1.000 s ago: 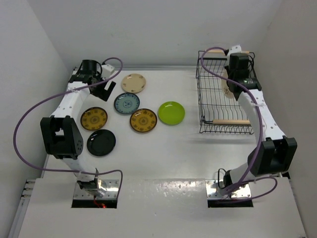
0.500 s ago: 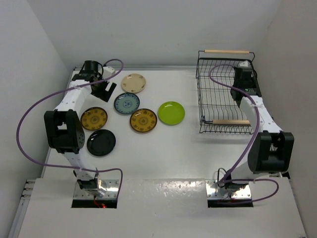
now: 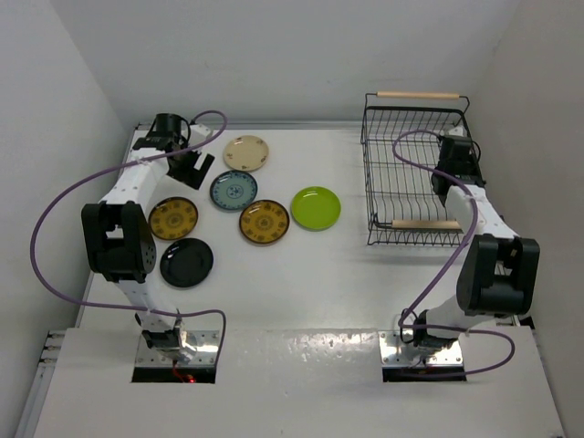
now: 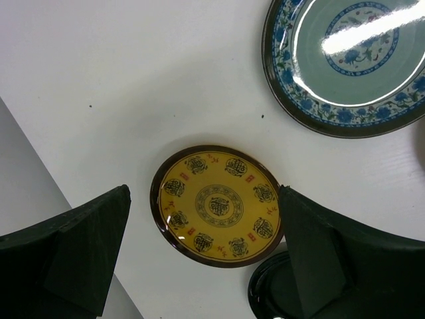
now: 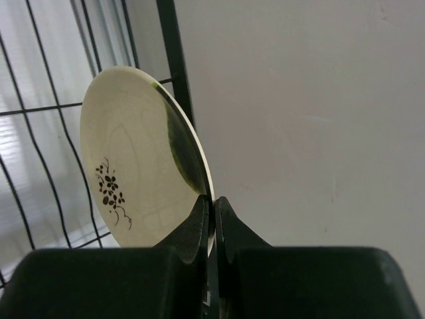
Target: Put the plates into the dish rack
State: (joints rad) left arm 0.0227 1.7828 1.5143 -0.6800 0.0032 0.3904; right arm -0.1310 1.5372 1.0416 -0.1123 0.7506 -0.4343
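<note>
Placement is the step in hand: the cream plate (image 5: 133, 166) with a dark patch and a small flower sprig is pinched by its rim in the closed jaws of the right gripper (image 5: 212, 209). It stands on edge, leaning a little, at the right side of the dish rack (image 3: 401, 182), with the black wires just behind it. Whether its lower rim already rests on the rack floor cannot be told from these views. To do this well, I judge the arm should lower the plate on edge until its rim settles between two wires. The jaws should part only once the plate is propped, because a thin rim grip lets a plate swing or drop. The withdrawal should go straight up, clear of the side wall. On the left of the table, the left gripper (image 4: 202, 193) hangs with its jaws wide apart, holding nothing, above a brown-and-yellow plate (image 4: 216, 206). Counted, the plates are seven: one in the right gripper and six lying flat on the table. Those six are the beige plate (image 3: 246, 152) farthest away, the blue patterned plate (image 3: 234, 191), two brown-and-yellow ones, the second brown-and-yellow plate (image 3: 265, 222) lying nearer the middle, the lime green plate (image 3: 316, 208) closest to the rack, and the black plate (image 3: 186, 262) nearest the arm bases. One rack stands on the right, with two wooden handles, far (image 3: 418, 94) and near (image 3: 425, 224).
</note>
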